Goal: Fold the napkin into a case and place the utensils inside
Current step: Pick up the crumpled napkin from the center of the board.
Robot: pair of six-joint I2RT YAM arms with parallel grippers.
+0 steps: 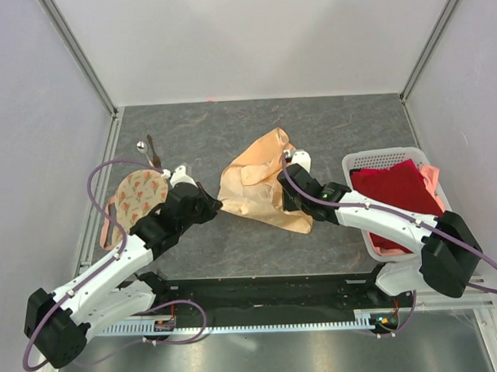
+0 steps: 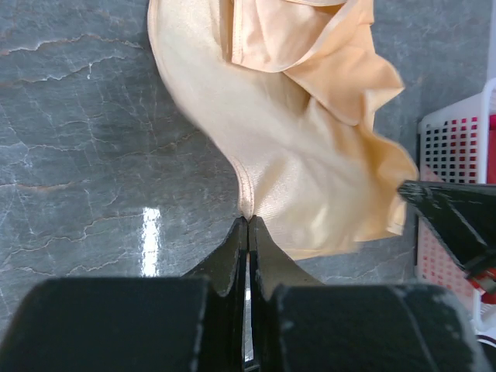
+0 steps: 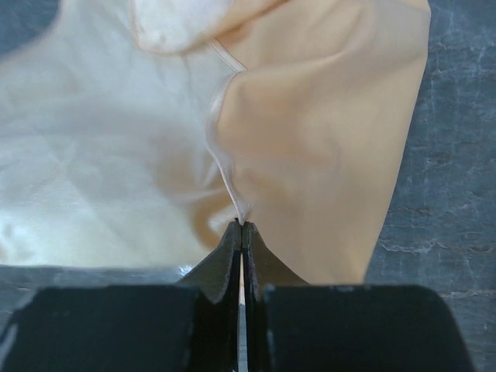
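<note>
The peach-orange napkin (image 1: 261, 181) hangs crumpled between the two arms above the grey table. My left gripper (image 1: 216, 205) is shut on its left edge; in the left wrist view the cloth (image 2: 310, 155) runs out from the closed tips (image 2: 248, 221). My right gripper (image 1: 288, 185) is shut on a hem at the napkin's right side, where the tips (image 3: 240, 226) pinch the seam of the cloth (image 3: 325, 132). The silver spoon (image 1: 141, 146) and the brown fork (image 1: 154, 151) lie at the far left of the table. No case shape shows.
A round cream cloth with orange print (image 1: 139, 196) lies under the left arm. At the right stands a white lattice basket (image 1: 378, 159) holding a dark red cloth (image 1: 396, 189). Metal frame posts border the table.
</note>
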